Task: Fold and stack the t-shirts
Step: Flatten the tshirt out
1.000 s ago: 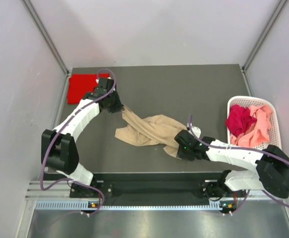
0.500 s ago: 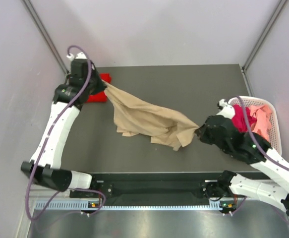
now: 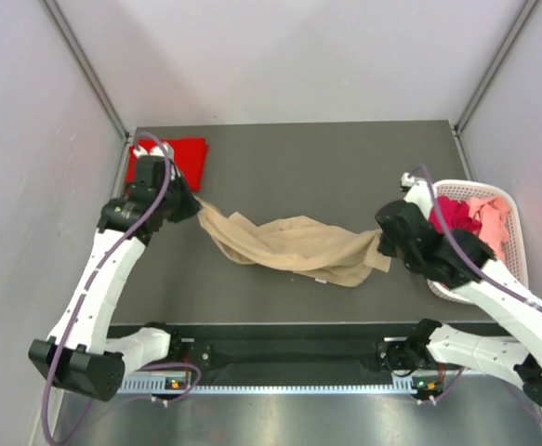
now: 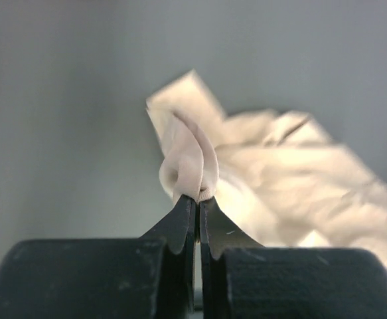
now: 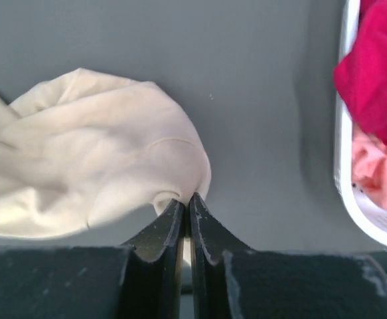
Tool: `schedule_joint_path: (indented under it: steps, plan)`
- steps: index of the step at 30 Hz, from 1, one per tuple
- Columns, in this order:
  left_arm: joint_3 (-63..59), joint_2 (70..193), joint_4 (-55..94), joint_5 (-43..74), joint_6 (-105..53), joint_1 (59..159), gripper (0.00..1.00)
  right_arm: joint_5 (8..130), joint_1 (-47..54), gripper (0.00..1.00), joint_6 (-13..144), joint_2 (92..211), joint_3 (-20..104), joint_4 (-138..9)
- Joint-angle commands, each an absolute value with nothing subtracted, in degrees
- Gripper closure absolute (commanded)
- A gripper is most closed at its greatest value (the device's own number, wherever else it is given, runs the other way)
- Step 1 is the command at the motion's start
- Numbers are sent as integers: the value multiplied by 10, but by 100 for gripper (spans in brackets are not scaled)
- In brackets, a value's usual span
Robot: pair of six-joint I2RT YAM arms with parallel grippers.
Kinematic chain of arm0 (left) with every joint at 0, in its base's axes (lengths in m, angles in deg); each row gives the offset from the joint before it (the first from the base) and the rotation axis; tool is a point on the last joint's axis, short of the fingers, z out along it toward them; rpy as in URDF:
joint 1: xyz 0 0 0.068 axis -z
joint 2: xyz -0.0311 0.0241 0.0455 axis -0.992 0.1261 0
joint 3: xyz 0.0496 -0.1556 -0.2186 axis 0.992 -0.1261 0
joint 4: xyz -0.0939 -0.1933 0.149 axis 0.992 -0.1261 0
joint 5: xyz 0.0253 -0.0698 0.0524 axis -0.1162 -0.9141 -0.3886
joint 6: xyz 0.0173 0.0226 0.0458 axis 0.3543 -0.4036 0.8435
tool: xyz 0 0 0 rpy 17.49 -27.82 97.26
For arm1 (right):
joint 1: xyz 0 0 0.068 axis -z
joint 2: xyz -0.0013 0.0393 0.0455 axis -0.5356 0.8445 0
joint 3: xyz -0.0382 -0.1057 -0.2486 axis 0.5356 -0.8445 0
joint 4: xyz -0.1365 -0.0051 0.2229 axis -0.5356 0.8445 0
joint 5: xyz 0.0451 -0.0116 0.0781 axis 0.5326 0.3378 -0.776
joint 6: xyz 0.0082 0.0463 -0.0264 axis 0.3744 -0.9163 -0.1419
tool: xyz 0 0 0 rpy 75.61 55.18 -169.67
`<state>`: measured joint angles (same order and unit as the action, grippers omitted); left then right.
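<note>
- At the far left corner of the dark, matte table (image 3: 345,158) lies a bright red t-shirt (image 3: 170,160), folded into a flat, neat rectangle with crisp edges.
- Just in front of it the left gripper (image 3: 194,206) hangs high over the table. From its wrist camera I can see the two black, wedge-shaped fingers pressed together on a small rolled loop of tan cloth, with no gap showing between them.
- The tan t-shirt (image 3: 294,246) stretches across the middle of the table between the two arms. It is soft and thin, bunched into a long rumpled band. It twists into a rope-like cord near the left gripper and spreads wider and more crumpled toward the right. Its middle sags onto the tabletop.
- The right gripper (image 3: 384,246) pinches the shirt's other end. Its dark fingers meet tightly on a rounded, smooth fold of the beige fabric, which bulges out to the left of the fingertips.
- Beside the right arm, at the table's right edge, stands a white plastic basket (image 3: 466,184) with a slotted wall and a rounded rim.
- Inside the basket a deep red t-shirt (image 3: 449,221) sits heaped in a loose lump on the left side, touching a crumpled pink t-shirt (image 3: 490,223) that fills the rest.
</note>
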<state>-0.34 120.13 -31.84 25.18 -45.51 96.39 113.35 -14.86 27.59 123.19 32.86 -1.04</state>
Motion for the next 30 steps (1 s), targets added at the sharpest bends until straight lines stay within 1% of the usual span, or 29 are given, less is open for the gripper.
schedule_joint_path:
  steps: [1,3,4,5,6,7,9,10,13,16,17,20,22,24,26,28,30]
  plan:
    - [-70,1213,-273,228,-456,950,100,975,-60,93,388,1300,250,-162]
    - [-115,1227,-247,200,-454,928,100,915,8,94,413,1334,209,-238]
    - [-130,1229,-234,178,-454,913,100,898,27,94,418,1373,205,-255]
    - [-157,1238,-219,140,-455,885,100,875,55,96,424,1394,214,-274]
    - [-168,1243,-205,127,-458,874,100,868,64,98,432,1416,223,-280]
    - [-177,1249,-179,117,-460,862,100,869,74,98,432,1459,236,-284]
    - [-183,1274,-172,116,-460,861,100,871,101,97,443,1499,273,-293]
    - [-180,1285,-168,117,-461,861,100,878,110,96,446,1535,287,-290]
    - [-164,1324,-167,109,-461,858,100,905,140,84,454,1586,332,-274]
    - [-155,1358,-146,92,-468,855,100,952,154,76,453,1597,364,-252]
    - [-146,1373,-142,92,-469,856,100,965,157,69,451,1595,370,-244]
    - [-129,1400,-146,96,-466,856,100,985,158,59,444,1574,387,-211]
    - [-118,1408,-147,97,-462,855,100,970,150,57,436,1542,390,-192]
    - [-118,1411,-140,92,-461,855,100,961,127,57,413,1506,364,-187]
    - [-121,1415,-134,86,-461,855,100,948,86,58,404,1444,333,-200]
    - [-122,1418,-130,78,-461,855,100,914,59,58,401,1396,275,-239]
    - [-124,1422,-127,69,-461,855,100,904,25,58,394,1373,211,-281]
